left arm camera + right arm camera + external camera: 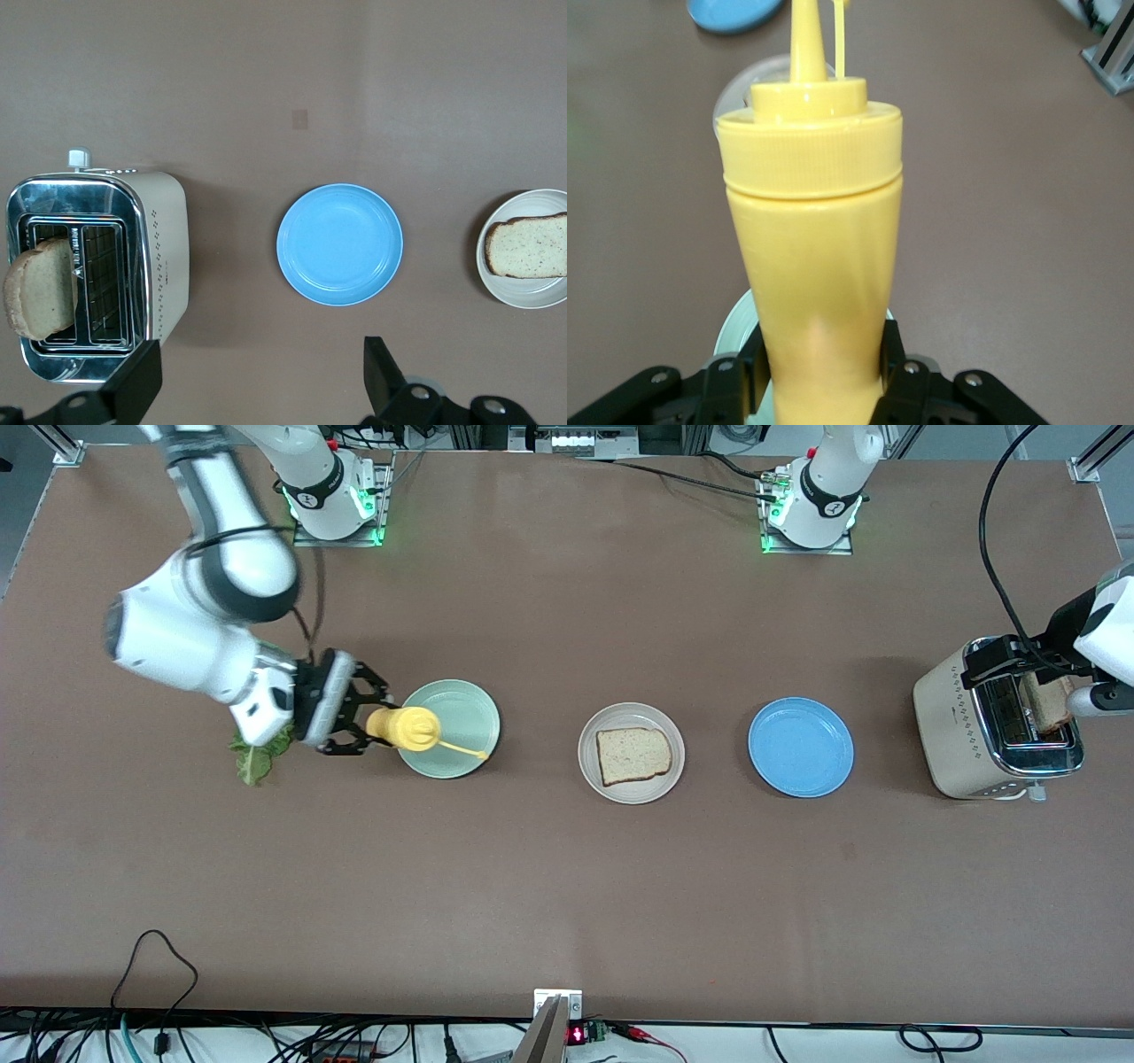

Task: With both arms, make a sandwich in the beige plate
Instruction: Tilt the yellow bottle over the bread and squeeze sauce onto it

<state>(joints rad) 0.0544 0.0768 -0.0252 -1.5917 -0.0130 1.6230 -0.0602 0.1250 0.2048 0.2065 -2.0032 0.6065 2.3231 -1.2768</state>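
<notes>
Right gripper [361, 717] jaws clamp the yellow squeeze bottle [405, 727] over the green plate [459, 717]; it could slip. Left gripper [257, 376], jaws open, over the toaster [992, 726]: may miss the toast [40, 288].

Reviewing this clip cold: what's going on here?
The right gripper holds a yellow bottle on its side over the green plate, lettuce beside it. The left gripper hangs open over the toaster, where one bread slice sticks up. Another slice lies on the beige plate; the blue plate holds nothing.
</notes>
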